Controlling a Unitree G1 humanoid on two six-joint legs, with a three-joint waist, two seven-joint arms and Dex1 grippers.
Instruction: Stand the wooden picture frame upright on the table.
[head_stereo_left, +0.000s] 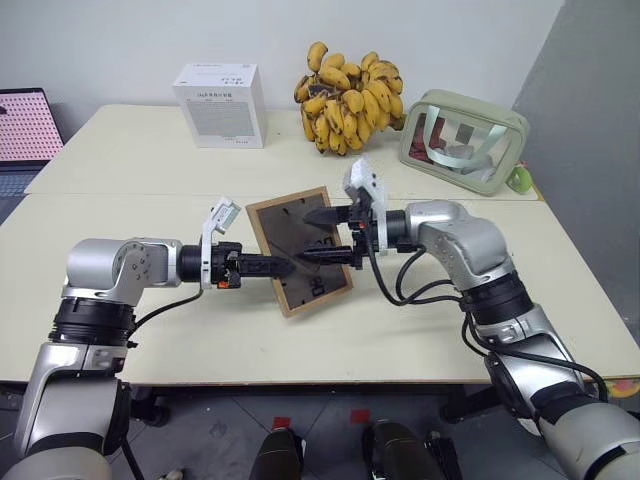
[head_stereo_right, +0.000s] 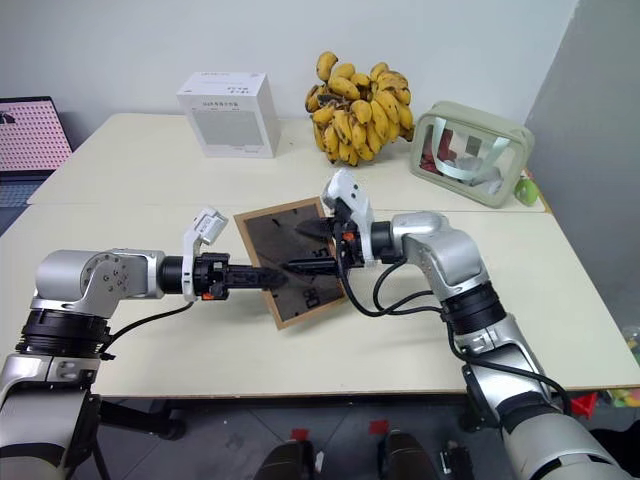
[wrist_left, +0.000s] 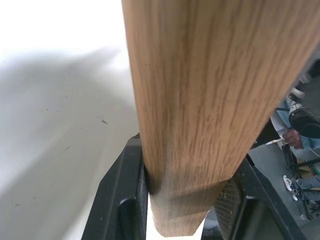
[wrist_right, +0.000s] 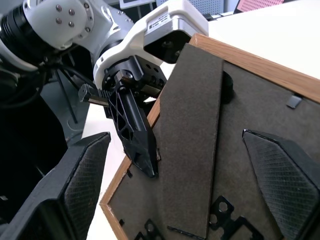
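The left gripper (head_stereo_left: 278, 267) is clamped on the left edge of the frame (head_stereo_left: 300, 250), held back-up above the table (head_stereo_left: 150, 330) centre, while the right gripper (head_stereo_left: 322, 235) is spread wide over the back panel, with the stand already pulled out, so next comes standing the frame on the table.

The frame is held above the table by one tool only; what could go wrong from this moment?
1. The left tool pinches the frame only at one edge, so the frame may pivot or slip down onto the table.
2. The right tool is open across the back panel; closing there may push the folded-out stand back in.
3. Even with the stand folded out, the frame could fall over if set down askew.
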